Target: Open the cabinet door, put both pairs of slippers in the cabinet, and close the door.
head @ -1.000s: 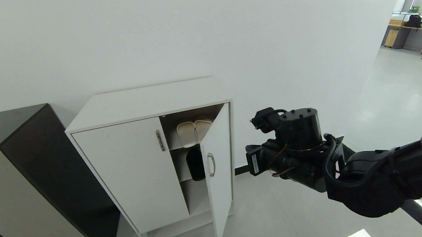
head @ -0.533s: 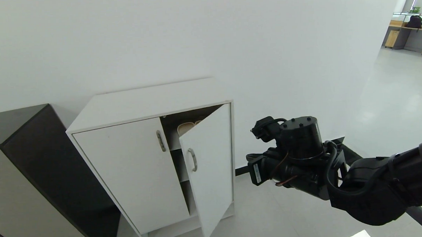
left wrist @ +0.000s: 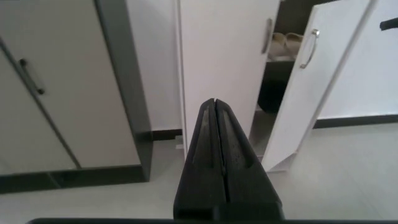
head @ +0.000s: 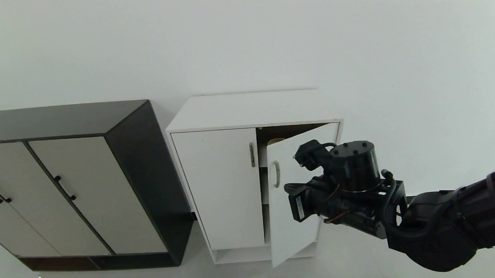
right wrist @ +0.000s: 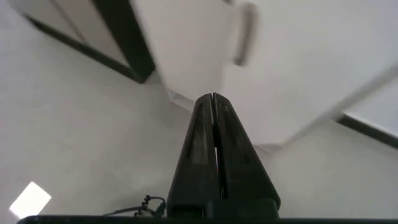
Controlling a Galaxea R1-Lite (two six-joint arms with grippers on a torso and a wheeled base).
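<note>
The white cabinet stands against the wall with its left door shut and its right door partly open. Through the gap a beige slipper shows on the top shelf. The left wrist view shows the beige pair and something dark on the shelf below. My right gripper is shut and empty, close to the outer face of the right door, below its handle. My left gripper is shut and empty, held back from the cabinet and pointing at its left door.
A black cabinet with beige doors stands directly left of the white one. Grey floor lies open in front of both. A white scrap of paper lies on the floor.
The right door has swung most of the way toward shut, hiding most of the slippers. The head camera has turned left, bringing the black cabinet into view. My right arm stays beside the door.
</note>
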